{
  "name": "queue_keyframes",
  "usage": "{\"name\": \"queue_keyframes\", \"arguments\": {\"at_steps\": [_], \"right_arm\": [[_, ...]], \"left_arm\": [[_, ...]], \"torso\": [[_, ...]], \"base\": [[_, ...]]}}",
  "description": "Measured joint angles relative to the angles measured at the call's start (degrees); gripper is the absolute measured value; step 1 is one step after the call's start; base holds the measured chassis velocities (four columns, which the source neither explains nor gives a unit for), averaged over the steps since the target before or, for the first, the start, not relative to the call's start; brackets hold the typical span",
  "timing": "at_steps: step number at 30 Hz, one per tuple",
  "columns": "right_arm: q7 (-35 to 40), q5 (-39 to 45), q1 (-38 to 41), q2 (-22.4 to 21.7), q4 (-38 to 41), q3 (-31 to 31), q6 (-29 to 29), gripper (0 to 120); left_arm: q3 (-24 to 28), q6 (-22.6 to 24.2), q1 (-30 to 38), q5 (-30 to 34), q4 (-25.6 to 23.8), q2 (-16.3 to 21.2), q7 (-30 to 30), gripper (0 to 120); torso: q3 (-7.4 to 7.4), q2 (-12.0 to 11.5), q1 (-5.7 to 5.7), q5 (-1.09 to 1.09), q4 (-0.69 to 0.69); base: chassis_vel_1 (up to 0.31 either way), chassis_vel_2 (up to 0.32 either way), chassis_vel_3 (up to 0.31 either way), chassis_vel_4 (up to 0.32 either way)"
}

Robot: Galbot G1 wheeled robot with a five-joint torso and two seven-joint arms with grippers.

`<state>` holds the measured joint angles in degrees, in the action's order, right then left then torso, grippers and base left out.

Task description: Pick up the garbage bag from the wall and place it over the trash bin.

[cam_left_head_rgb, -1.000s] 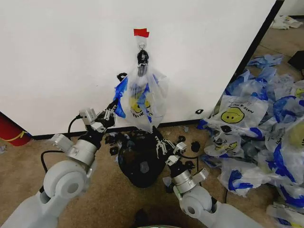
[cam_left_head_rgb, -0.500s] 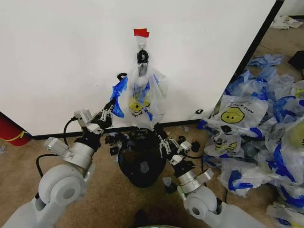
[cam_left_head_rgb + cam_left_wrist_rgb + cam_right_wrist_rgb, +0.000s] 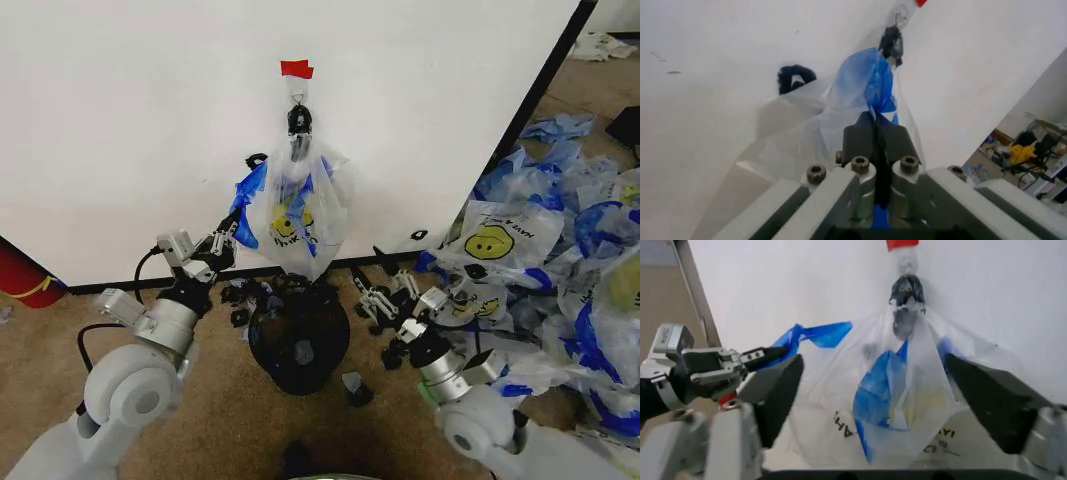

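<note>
The garbage bag (image 3: 295, 205), see-through with a yellow smiley and blue edges, hangs from a small hook (image 3: 298, 98) under a red tape strip (image 3: 297, 69) on the white wall (image 3: 140, 120). My left gripper (image 3: 229, 233) is shut on the bag's blue edge at its left side; in the left wrist view the fingers (image 3: 875, 142) pinch the blue plastic (image 3: 870, 87). The black trash bin (image 3: 297, 340) stands on the floor right below the bag. My right gripper (image 3: 374, 277) is open, about level with the bag and to the right of the bin. Seen from the right wrist, the bag (image 3: 900, 390) hangs ahead between the spread fingers (image 3: 773, 390).
A heap of identical bags (image 3: 540, 260) covers the floor on the right. Small black scraps (image 3: 240, 295) lie around the bin. A red object (image 3: 25, 275) sits at the wall's foot on the left. The wall's black edge (image 3: 540, 100) runs diagonally at the right.
My right arm has swung to the right, from over the bin to beside it. The left gripper keeps its hold on the bag's blue edge, drawn slightly left.
</note>
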<state>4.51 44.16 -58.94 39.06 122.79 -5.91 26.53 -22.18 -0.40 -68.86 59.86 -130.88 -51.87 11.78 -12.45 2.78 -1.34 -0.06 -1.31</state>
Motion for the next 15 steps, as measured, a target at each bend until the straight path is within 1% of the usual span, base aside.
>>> {"name": "queue_keyframes", "arguments": {"at_steps": [1,2,3,4,5,6,7,8,9,11,12,15], "right_arm": [[0.52,1.4,0.96,-1.62,1.01,0.14,-1.66,84],[0.52,1.4,0.96,-1.62,1.01,0.14,-1.66,84],[2.7,4.24,3.5,-5.53,3.03,0.66,-5.42,91],[2.7,4.24,3.5,-5.53,3.03,0.66,-5.42,91],[3.97,5.4,5.96,-6.68,3.15,-0.93,-7.0,97],[4.97,6.34,9.1,-7.28,2.97,-3.22,-8.1,98],[5.78,7.16,13.06,-7.51,2.41,-5.94,-8.75,99],[6.55,7.71,17.06,-7.47,1.8,-8.6,-9.15,100],[7.17,8.08,19.71,-7.25,1.33,-10.51,-9.52,100],[8.53,8.83,24.93,-6.31,0.26,-14.96,-10.31,100],[8.53,8.83,24.93,-6.31,0.26,-14.96,-10.31,100],[9.87,9.29,31.03,-4.64,-1.68,-21.39,-11.25,100]], "left_arm": [[0.82,0.03,1.07,0.05,0.52,0.07,0.0,0],[0.82,0.03,1.07,0.05,0.52,0.07,0.0,0],[3.65,0.09,4.21,0.2,2.2,0.33,-0.08,0],[3.65,0.09,4.21,0.2,2.2,0.33,-0.08,0],[4.27,0.11,4.66,0.2,2.56,0.35,-0.2,0],[4.47,0.11,4.72,0.18,2.69,0.33,-0.28,0],[4.55,0.12,4.71,0.11,2.79,0.22,-0.37,0],[4.55,0.12,4.67,0.04,2.83,0.08,-0.41,0],[4.55,0.14,4.6,0.01,2.87,-0.01,-0.41,0],[4.34,0.19,4.45,-0.05,2.88,-0.15,-0.41,0],[4.34,0.19,4.45,-0.05,2.88,-0.15,-0.41,0],[3.82,0.24,4.06,-0.05,2.7,-0.09,-0.43,0]], "torso": [[0.0,0.0,0.0,0.03,0.02],[0.0,0.0,0.0,0.03,0.02],[0.0,0.0,0.0,-0.06,-0.11],[0.0,0.0,0.0,-0.06,-0.11],[0.0,0.0,0.0,-0.02,-0.11],[-0.01,0.0,0.0,0.07,-0.11],[0.0,0.0,0.0,0.08,-0.08],[0.0,0.0,0.0,0.01,-0.02],[0.0,0.0,0.0,-0.05,0.0],[-0.01,0.0,0.0,-0.01,0.02],[-0.01,0.0,0.0,-0.01,0.02],[0.0,0.0,0.0,0.01,-0.07]], "base": [[0.0,0.0,0.0,0.0],[0.0,0.0,0.0,0.0],[0.0,0.0,0.0,0.0],[0.0,0.0,0.0,0.0],[0.0,0.0,0.0,0.0],[0.0,0.0,0.0,0.0],[0.0,0.0,0.0,0.0],[0.0,0.0,0.0,0.0],[0.0,0.0,0.0,0.0],[0.0,0.0,0.0,0.0],[0.0,0.0,0.0,0.0],[0.0,0.0,0.0,0.0]]}}
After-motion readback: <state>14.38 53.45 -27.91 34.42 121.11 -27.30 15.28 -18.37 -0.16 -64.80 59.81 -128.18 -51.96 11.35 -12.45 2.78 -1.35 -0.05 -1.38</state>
